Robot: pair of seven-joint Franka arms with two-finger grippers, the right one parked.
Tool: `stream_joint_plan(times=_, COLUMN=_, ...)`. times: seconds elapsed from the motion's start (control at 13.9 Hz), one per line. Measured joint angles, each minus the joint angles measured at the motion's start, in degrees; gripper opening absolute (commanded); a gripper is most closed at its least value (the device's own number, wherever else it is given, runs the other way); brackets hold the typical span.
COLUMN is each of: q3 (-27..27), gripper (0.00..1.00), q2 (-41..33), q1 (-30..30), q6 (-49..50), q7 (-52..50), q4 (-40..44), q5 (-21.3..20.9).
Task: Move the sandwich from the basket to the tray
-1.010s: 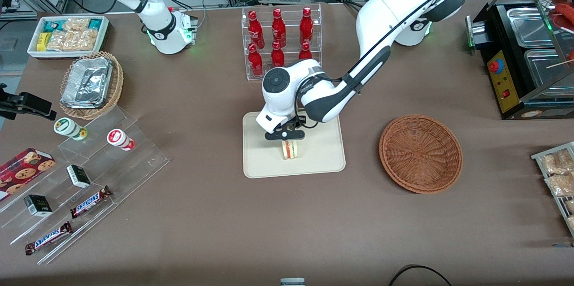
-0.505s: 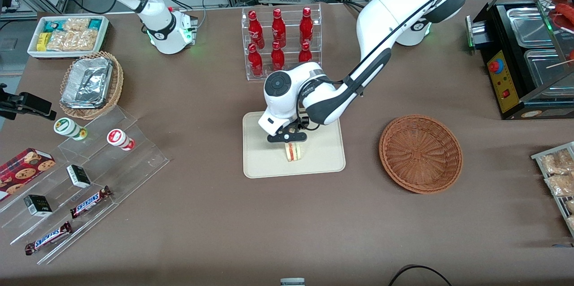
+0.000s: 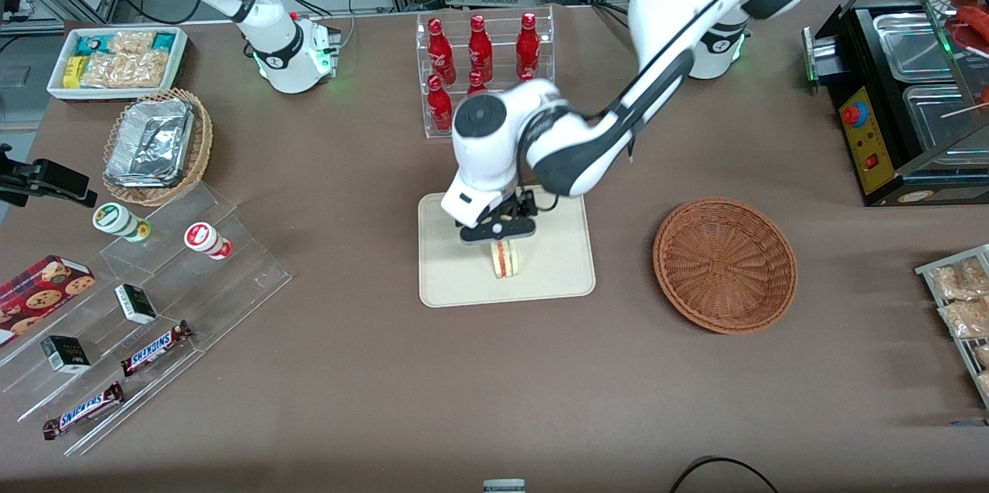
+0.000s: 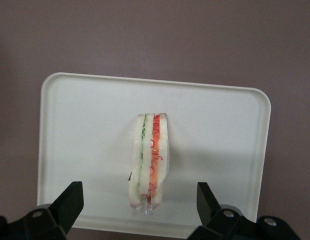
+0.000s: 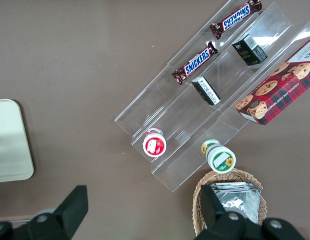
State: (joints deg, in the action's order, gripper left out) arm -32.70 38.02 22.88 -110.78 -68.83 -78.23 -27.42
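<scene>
**Front view: sandwich on the tray, jaws spread above it**

Front view first: I see the sandwich [image 3: 504, 259] standing on its edge on the tray [image 3: 448, 277], roughly at the tray's middle, with its red and green filling stripes facing up. My gripper [image 3: 498, 234] hangs right over it, apart from the bread as far as I can judge.

From the left wrist view the picture is clearer. The sandwich [image 4: 148, 160] sits on the tray [image 4: 74, 130] between the two black fingertips [image 4: 69, 200], and the jaws are wide apart, well clear of the bread on both sides (nothing is held). The green layer and the red layer run side by side along the wedge.

The basket [image 3: 724, 265] lies on the brown surface [image 3: 348, 369] toward the working arm's end, beside the tray and apart from it, with nothing in it that I can make out.

A rack of red bottles [image 3: 483, 64] stands farther from the front camera than the tray, partly covered by the arm.
</scene>
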Motion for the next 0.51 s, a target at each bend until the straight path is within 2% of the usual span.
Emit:
stream_joint_plan(times=0.22, q3=0.1, gripper=1.00, q2=-8.1, q1=-2.8, q6=7.1, q7=-0.5, q4=0.1, q5=1.0)
stream_joint_plan(times=0.36, q3=0.2, gripper=1.00, q2=-12.7, q1=-6.8, q6=9.8, q7=0.4, q4=0.1, q5=4.9)
stream_joint_plan(times=0.51, q3=0.2, gripper=1.00, q2=-17.2, q1=-11.8, q6=14.0, q7=6.7, q4=0.1, q5=10.4)
